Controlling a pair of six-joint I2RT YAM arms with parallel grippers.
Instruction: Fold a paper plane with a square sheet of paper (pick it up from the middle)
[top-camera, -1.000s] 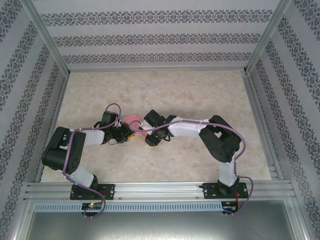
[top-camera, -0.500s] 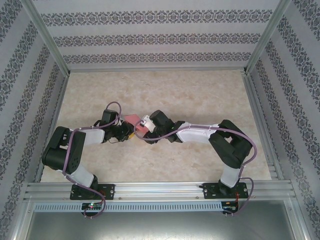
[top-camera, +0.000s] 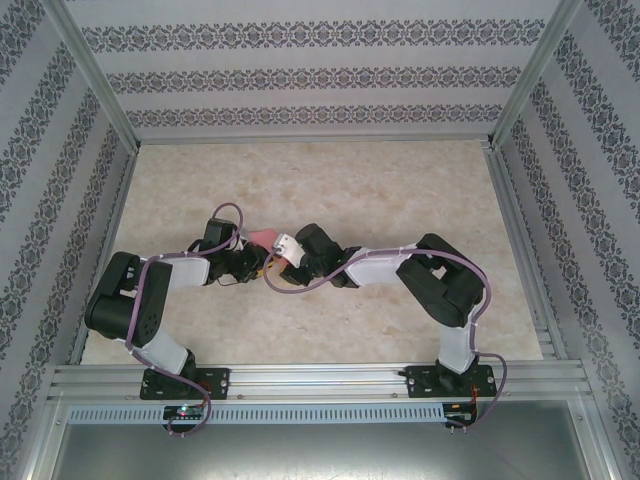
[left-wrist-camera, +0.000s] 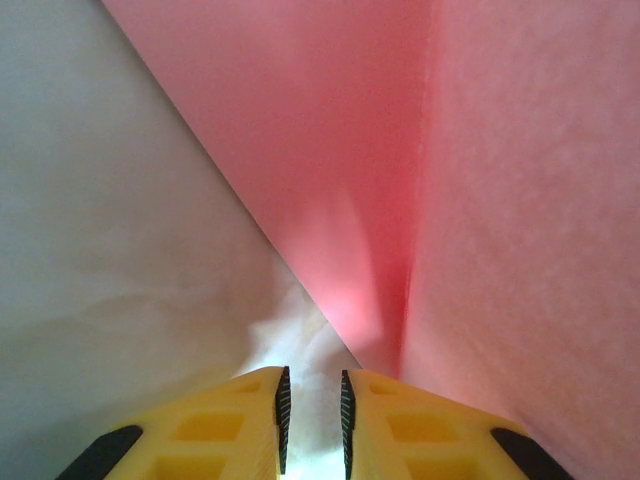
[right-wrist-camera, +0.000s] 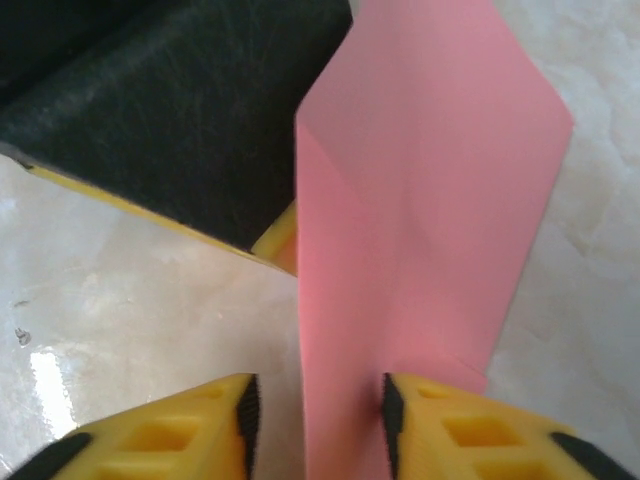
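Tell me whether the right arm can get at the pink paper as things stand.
Probably yes. The paper stands folded between the right gripper's open jaws with nothing blocking it. The left gripper sits close beside it.

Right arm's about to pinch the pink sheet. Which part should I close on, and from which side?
Close on the near end of the square sheet of paper, the narrow strip beside its long crease, standing on edge between the open jaws of the right gripper. Come straight in along the crease, one pad per flat face. It sits nearer one pad, so centring first seems wise.
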